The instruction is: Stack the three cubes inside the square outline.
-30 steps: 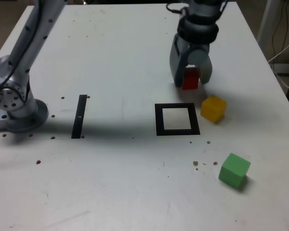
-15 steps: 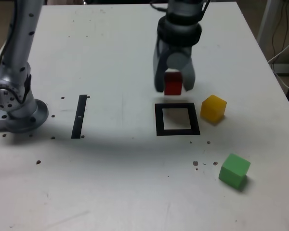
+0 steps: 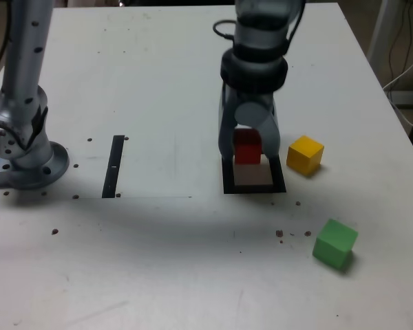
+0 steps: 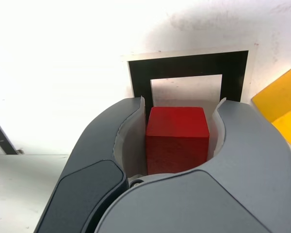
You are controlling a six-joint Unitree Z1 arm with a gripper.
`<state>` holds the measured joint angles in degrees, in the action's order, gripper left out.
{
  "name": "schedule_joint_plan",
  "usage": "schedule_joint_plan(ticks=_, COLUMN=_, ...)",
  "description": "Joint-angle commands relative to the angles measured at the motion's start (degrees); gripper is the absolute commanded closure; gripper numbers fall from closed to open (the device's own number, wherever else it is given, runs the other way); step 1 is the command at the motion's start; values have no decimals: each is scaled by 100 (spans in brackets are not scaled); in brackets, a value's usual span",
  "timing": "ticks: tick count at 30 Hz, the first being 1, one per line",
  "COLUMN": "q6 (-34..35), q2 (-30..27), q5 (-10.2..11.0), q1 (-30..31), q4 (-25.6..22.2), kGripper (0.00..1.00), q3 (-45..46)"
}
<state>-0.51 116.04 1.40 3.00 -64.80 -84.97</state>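
1. Over the square outline (image 3: 254, 180), the gripper (image 3: 248, 152) is seen pointing down, its two grey jaws clamped on the red cube (image 3: 247, 146).
2. In the wrist view the red cube (image 4: 176, 138) is gripped on two opposite sides, with the white centre of the square outline (image 4: 188, 66) directly beyond it; whether the cube is touching the table (image 3: 165, 89) or is held just above it cannot be told from either view.
3. In the exterior view the far edge of the outline and part of its white centre are hidden behind the gripper and the red cube.
4. The yellow cube (image 3: 305, 154) is found just beside the outline on the exterior view's right, apart from it; in the wrist view only a corner of the yellow cube (image 4: 282, 103) is shown, the remainder being cut off by the picture's edge.
5. The green cube (image 3: 335, 243) is placed well apart from the outline, nearer the camera and toward the exterior view's right.
6. A thin black strip (image 3: 114, 166) is laid on the table on the exterior view's left, near the arm's base (image 3: 24, 155); the upper arm is cut off at the top of the picture.
7. Small dark specks are scattered over the white table; what they are cannot be made out.
8. No brand, label or legible writing is shown on any object.
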Motion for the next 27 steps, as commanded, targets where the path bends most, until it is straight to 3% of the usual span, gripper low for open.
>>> schedule_joint_plan(ticks=1, q6=21, q2=100, q5=-16, q1=25, q4=77, kGripper=72, q3=-18)
schedule_joint_plan(ticks=9, q6=37, q2=279, q5=12, q1=29, q4=231, kGripper=70, q3=-2)
schedule_joint_plan(ticks=11, q6=37, q2=277, q5=27, q1=19, q4=242, kGripper=55, q3=30)
schedule_joint_plan(ticks=15, q6=33, q2=270, q5=45, q1=-20, q4=248, kGripper=14, q3=122)
schedule_joint_plan(ticks=17, q6=33, q2=266, q5=45, q1=-36, q4=250, kGripper=3, q3=156)
schedule_joint_plan(ticks=23, q6=35, q2=196, q5=95, q1=-45, q4=257, kGripper=1, q3=194)
schedule_joint_plan(ticks=27, q6=94, q2=-35, q5=238, q1=-45, q4=237, kGripper=1, q3=288)
